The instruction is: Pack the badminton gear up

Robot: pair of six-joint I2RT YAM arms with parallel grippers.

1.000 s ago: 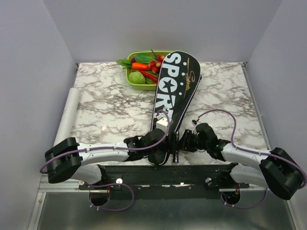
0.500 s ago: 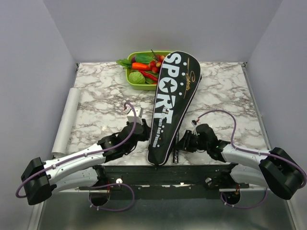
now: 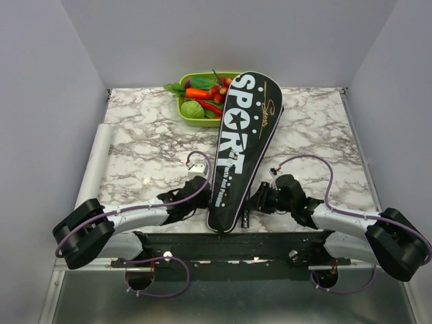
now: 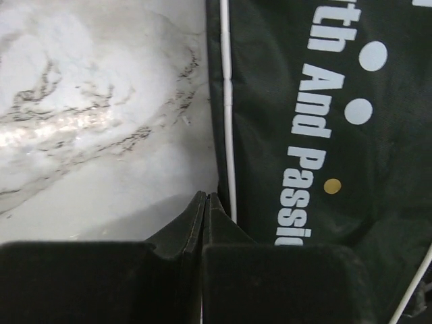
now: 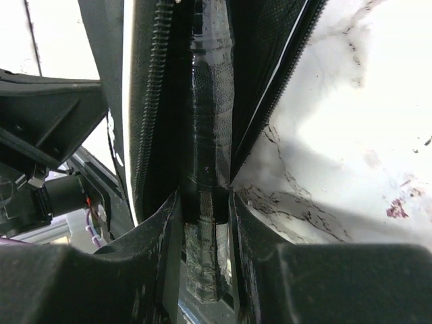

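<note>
Left pincer has come off the bag; its fingers are now pressed together, empty, just beside the bag's left edge. Right pincer clamps the racket handle at the bag's near mouth. Closing up probably comes next.

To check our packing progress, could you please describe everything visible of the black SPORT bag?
The bag is long, racket-shaped black fabric with white piping, white "SPORT" lettering and gold script. It lies flat on the marble table, wide end far over the green tray's corner. Its right zip gapes; a racket handle sticks out, gripped by the right claw. The left claw is shut at its left edge.
</note>
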